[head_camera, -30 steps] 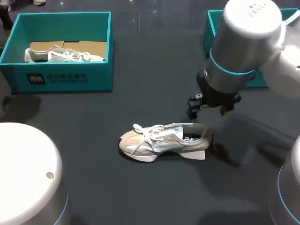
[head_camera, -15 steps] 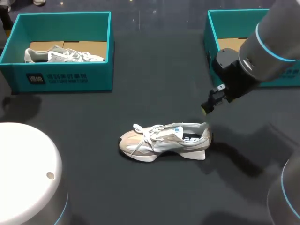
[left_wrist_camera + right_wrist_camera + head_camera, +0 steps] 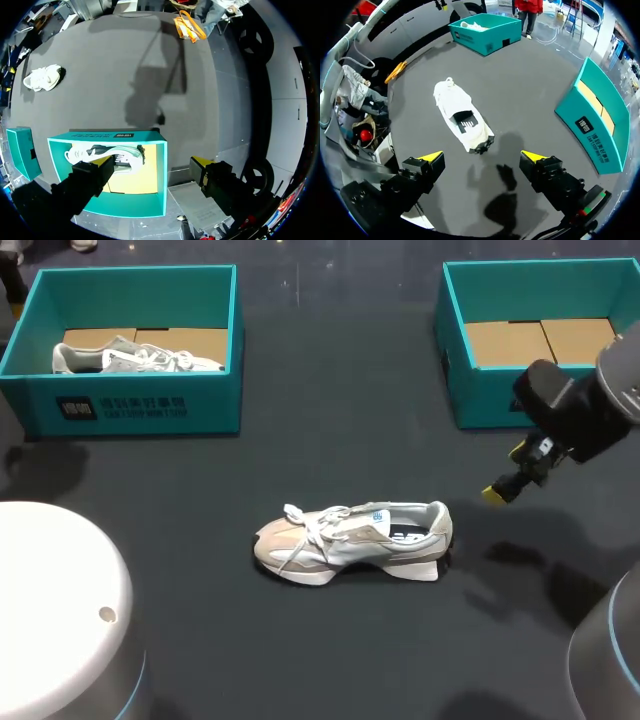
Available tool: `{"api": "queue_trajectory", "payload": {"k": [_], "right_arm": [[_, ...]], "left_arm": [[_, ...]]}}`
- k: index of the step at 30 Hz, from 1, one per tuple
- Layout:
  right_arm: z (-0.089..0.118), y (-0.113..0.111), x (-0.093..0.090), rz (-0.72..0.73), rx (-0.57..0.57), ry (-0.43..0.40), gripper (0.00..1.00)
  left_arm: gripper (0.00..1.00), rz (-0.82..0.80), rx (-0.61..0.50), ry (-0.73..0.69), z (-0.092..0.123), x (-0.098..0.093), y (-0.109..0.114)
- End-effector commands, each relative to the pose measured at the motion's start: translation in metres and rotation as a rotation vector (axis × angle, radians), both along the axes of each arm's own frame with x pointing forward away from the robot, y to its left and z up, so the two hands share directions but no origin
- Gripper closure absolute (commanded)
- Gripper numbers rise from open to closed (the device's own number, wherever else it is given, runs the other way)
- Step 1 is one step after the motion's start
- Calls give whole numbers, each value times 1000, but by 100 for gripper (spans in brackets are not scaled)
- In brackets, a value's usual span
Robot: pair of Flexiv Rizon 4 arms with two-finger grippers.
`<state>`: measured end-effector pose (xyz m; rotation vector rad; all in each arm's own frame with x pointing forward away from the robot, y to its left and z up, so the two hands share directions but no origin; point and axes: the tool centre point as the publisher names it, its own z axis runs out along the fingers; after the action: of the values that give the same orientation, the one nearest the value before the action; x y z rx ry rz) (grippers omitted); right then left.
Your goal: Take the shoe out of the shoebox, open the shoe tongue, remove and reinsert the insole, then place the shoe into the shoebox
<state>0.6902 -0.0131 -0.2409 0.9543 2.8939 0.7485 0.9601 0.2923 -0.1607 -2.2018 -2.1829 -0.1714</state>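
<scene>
Back from the shoe (image 3: pixel 350 540) go my right jaws, wide apart, the shoe lying ahead of them. My left jaws hang apart over a shoebox (image 3: pixel 150 137).

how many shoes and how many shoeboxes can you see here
shoes: 2, the loose shoe and the boxed shoe
shoeboxes: 2, the occupied shoebox and the empty shoebox
total: 4

Insole (image 3: pixel 465 120) apparently indistinct inside shoe (image 3: pixel 451 100)
</scene>
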Motion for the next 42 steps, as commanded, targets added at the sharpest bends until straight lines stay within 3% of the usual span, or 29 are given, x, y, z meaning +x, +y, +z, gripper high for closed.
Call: {"api": "queue_trajectory", "payload": {"k": [1,9,11,19,22,24,36,42], "right_arm": [[-7,-11,-11,34,360,-294,0],[-7,-11,-11,34,360,-294,0],[-16,-13,-12,90,391,-310,0],[-43,-27,-13,199,407,-416,0],[-53,-32,-11,244,440,-472,0],[-60,-39,-10,302,524,-510,0],[-60,-39,-10,302,524,-510,0],[-88,-54,-5,244,494,-441,0]], "left_arm": [[0,-1,2,0,0,0,0],[0,-1,2,0,0,0,0],[0,-1,2,0,0,0,0],[0,-1,2,0,0,0,0],[0,-1,2,0,0,0,0],[0,-1,2,0,0,0,0],[0,-1,2,0,0,0,0],[0,-1,2,0,0,0,0]]}}
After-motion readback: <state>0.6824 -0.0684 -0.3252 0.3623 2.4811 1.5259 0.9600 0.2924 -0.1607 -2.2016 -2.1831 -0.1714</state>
